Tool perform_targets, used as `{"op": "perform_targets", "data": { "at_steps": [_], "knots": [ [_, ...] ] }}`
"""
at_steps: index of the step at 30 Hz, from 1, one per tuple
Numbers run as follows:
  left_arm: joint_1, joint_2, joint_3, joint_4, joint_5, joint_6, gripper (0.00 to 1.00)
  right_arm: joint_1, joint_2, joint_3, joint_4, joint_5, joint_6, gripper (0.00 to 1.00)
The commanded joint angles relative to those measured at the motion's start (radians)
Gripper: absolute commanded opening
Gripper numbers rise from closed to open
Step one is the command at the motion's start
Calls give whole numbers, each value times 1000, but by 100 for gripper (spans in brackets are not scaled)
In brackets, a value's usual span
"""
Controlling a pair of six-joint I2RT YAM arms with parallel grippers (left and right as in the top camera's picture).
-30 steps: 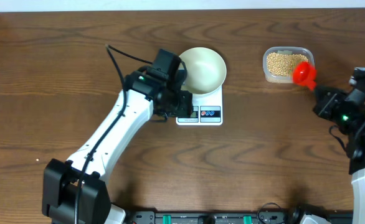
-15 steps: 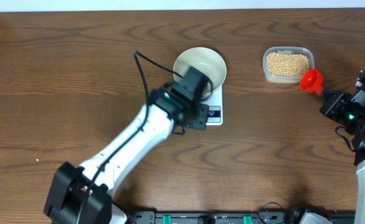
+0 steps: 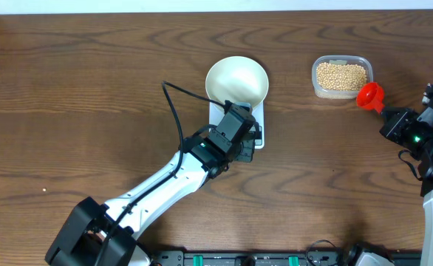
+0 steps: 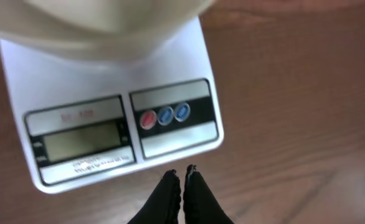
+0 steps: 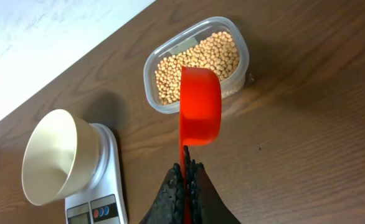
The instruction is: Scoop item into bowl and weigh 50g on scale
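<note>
Your left gripper (image 4: 182,177), fingers pressed together, hangs just short of the buttons (image 4: 165,116) of the scale (image 4: 170,68), mid-counter towards the far edge. Your right gripper (image 5: 185,169) pinches the empty scoop (image 5: 200,109) beside the beans (image 5: 198,65), far right corner.

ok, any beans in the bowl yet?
Empty: the bowl on the scale shows a bare interior overhead; the beans sit in the clear tub.

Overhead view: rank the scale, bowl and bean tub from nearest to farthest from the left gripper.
1. The scale, beside the left gripper.
2. The bowl, just behind, on the scale.
3. The bean tub, far right.
</note>
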Motion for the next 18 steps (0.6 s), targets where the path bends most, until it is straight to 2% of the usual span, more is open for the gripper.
{"op": "perform_targets", "data": {
  "at_steps": [1, 13, 18],
  "knots": [
    [0, 23, -2, 23, -68, 16, 7, -6, 0, 18, 2, -14, -15, 1],
    [0, 108, -3, 83, -68, 50, 7, -5, 0, 18, -5, -14, -23, 1],
    [0, 138, -3, 124, -68, 106, 7, -5, 0, 18, -5, -14, -23, 1]
  ]
}}
